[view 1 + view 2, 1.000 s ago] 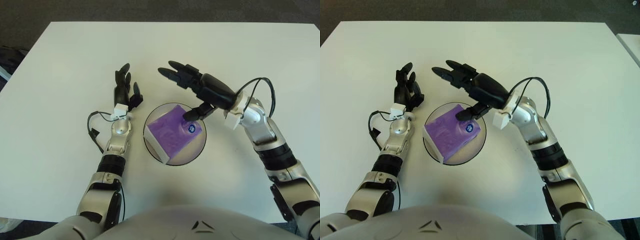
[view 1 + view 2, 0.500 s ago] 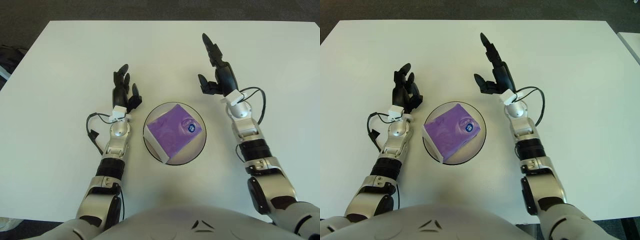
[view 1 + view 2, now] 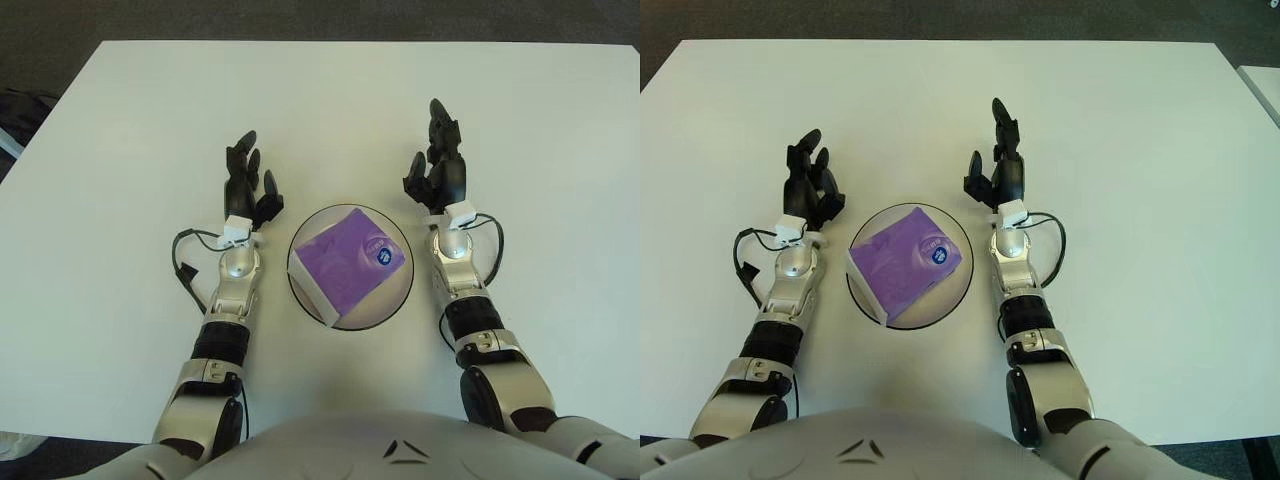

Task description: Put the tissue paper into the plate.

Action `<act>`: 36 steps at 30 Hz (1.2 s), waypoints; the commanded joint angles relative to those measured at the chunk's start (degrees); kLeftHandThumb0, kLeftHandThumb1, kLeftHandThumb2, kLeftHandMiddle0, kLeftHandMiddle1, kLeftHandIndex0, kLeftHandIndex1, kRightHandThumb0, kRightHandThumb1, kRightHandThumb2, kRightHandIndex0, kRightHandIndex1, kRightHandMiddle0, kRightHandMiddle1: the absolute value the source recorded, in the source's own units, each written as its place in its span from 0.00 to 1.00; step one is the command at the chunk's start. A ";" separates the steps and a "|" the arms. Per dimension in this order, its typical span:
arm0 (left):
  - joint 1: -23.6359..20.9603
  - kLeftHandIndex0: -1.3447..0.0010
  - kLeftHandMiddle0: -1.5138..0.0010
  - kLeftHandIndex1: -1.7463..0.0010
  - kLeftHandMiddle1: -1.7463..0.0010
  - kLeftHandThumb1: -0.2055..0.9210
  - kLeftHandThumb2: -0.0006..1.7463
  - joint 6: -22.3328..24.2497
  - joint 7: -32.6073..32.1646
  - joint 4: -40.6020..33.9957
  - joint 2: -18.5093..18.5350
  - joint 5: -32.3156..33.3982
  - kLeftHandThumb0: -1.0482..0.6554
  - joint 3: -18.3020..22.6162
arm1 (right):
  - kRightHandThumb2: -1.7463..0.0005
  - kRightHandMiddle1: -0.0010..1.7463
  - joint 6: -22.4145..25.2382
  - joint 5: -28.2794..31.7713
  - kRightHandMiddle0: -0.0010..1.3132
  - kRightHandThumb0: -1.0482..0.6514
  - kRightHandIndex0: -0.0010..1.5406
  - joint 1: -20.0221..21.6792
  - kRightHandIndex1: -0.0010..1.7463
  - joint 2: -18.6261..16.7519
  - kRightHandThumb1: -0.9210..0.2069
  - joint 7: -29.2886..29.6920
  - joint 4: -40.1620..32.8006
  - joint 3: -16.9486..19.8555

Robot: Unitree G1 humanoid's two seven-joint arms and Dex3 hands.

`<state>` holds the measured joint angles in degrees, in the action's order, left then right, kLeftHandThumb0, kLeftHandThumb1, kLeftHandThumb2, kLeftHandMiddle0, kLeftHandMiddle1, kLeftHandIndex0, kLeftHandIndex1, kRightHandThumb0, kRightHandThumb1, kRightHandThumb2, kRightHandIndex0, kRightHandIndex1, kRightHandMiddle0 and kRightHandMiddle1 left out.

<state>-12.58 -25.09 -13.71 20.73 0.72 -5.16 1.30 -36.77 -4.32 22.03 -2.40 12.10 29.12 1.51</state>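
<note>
**Tissue pack in the plate, both hands off it**

Since the purple tissue paper already lies inside the round plate, we judge the placing itself finished. The pack sits flat and turned at an angle, its corners close to the rim, with the small blue label facing up. Our right hand shows just beside the plate on its right, fingers loosely extended and holding nothing. Our left hand shows just beside the plate on its left, likewise relaxed and empty. Neither hand touches the pack. Nothing of the task seems left beyond perhaps drawing the arms home on the white table.
</note>
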 commanded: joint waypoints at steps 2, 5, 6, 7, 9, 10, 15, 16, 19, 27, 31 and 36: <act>7.57 1.00 0.74 0.57 0.99 1.00 0.46 2.63 0.61 4.48 -0.12 -0.71 0.20 -0.09 | 0.46 0.31 0.27 1.88 0.00 0.22 0.15 -3.61 0.03 -2.48 0.00 0.35 -0.85 0.54; 7.61 1.00 0.74 0.57 0.99 1.00 0.46 2.76 0.67 4.39 -0.16 -0.64 0.20 -0.07 | 0.46 0.33 0.93 2.28 0.00 0.23 0.16 -4.47 0.02 -3.06 0.00 0.06 -1.52 0.70; 7.70 1.00 0.74 0.57 0.99 1.00 0.47 2.78 0.71 4.28 -0.18 -0.62 0.20 -0.06 | 0.46 0.33 1.22 2.40 0.00 0.24 0.17 -4.75 0.02 -3.23 0.00 -0.07 -1.85 0.74; 7.74 1.00 0.74 0.57 0.99 1.00 0.47 2.81 0.75 4.22 -0.20 -0.61 0.20 -0.06 | 0.46 0.34 1.53 2.67 0.00 0.24 0.17 -5.12 0.02 -3.36 0.00 -0.40 -2.12 0.76; 7.82 1.00 0.74 0.57 0.99 1.00 0.47 2.85 0.82 4.08 -0.25 -0.62 0.20 -0.06 | 0.46 0.34 1.99 3.07 0.00 0.25 0.17 -5.81 0.02 -3.51 0.00 -1.05 -2.66 0.76; 7.86 1.00 0.74 0.57 0.99 1.00 0.47 2.87 0.85 4.03 -0.26 -0.62 0.20 -0.06 | 0.46 0.35 2.18 3.22 0.00 0.26 0.17 -6.14 0.02 -3.56 0.00 -1.36 -2.91 0.75; 8.11 1.00 0.74 0.57 0.99 1.00 0.47 2.97 0.95 3.68 -0.22 -0.68 0.20 -0.07 | 0.46 0.35 2.90 3.45 0.00 0.27 0.17 -7.53 0.02 -3.93 0.00 -2.29 -4.39 0.79; 8.16 1.00 0.74 0.57 0.99 1.00 0.47 2.98 0.98 3.61 -0.20 -0.69 0.21 -0.07 | 0.47 0.35 3.04 3.44 0.00 0.27 0.17 -7.81 0.02 -4.03 0.00 -2.40 -4.71 0.80; 8.23 1.00 0.74 0.57 0.99 1.00 0.47 3.15 1.05 3.48 -0.12 -0.76 0.21 -0.10 | 0.47 0.36 3.50 3.26 0.00 0.28 0.17 -8.94 0.02 -4.32 0.00 -2.54 -5.90 0.81; 8.42 1.00 0.74 0.57 0.99 1.00 0.47 3.57 1.03 3.00 0.05 -1.04 0.21 -0.08 | 0.48 0.38 4.80 2.72 0.00 0.29 0.18 -11.30 0.01 -4.34 0.00 -2.76 -8.36 0.81; 8.53 1.00 0.74 0.57 0.99 1.00 0.47 3.77 1.13 2.78 0.09 -1.08 0.21 -0.07 | 0.48 0.41 6.12 2.89 0.00 0.30 0.19 -12.45 0.01 -4.12 0.00 -3.33 -9.74 0.66; 8.61 1.00 0.74 0.57 0.99 1.00 0.47 3.87 1.29 2.60 0.06 -0.97 0.21 -0.04 | 0.49 0.43 7.75 2.88 0.00 0.30 0.20 -13.42 0.01 -4.07 0.00 -3.92 -11.29 0.58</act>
<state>-10.61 -24.27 -12.87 18.92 0.82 -5.49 1.26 -30.17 -2.30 11.40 -6.47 8.48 17.90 2.00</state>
